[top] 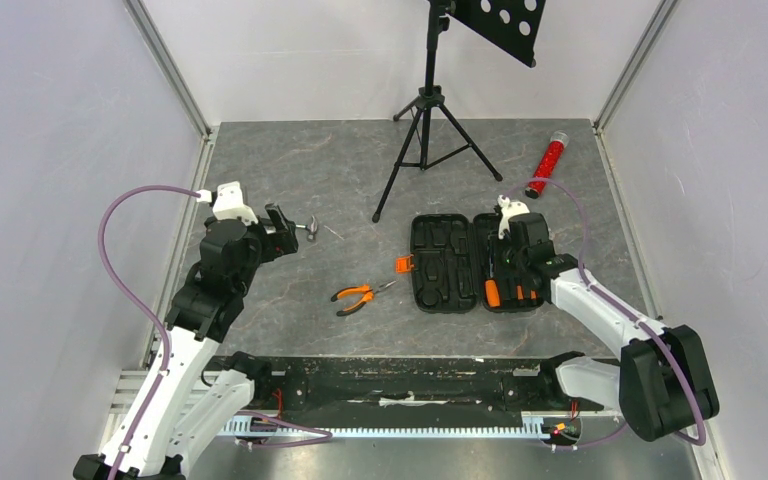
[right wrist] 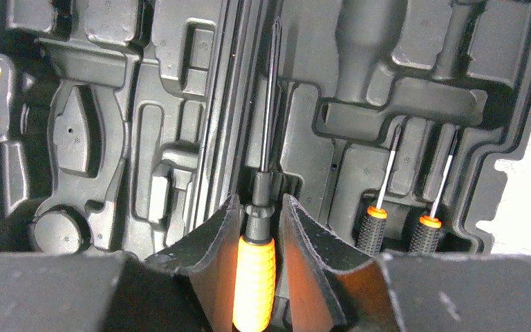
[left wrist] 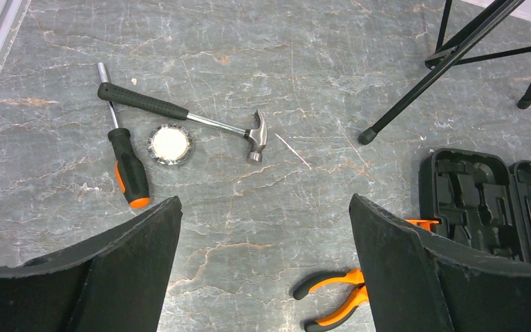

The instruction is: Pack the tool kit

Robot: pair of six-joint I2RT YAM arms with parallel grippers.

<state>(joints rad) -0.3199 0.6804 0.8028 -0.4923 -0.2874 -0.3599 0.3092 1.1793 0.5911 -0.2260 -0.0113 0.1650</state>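
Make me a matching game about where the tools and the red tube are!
Things:
1. hammer
2. pliers
3. red tube
4. two small screwdrivers

Places:
A. in slots of the case
B. at the far right end of the table
C. on the table, just left of the case
D. on the table, in front of the left claw

Pairs: 1-D, 2-C, 3-B, 4-A
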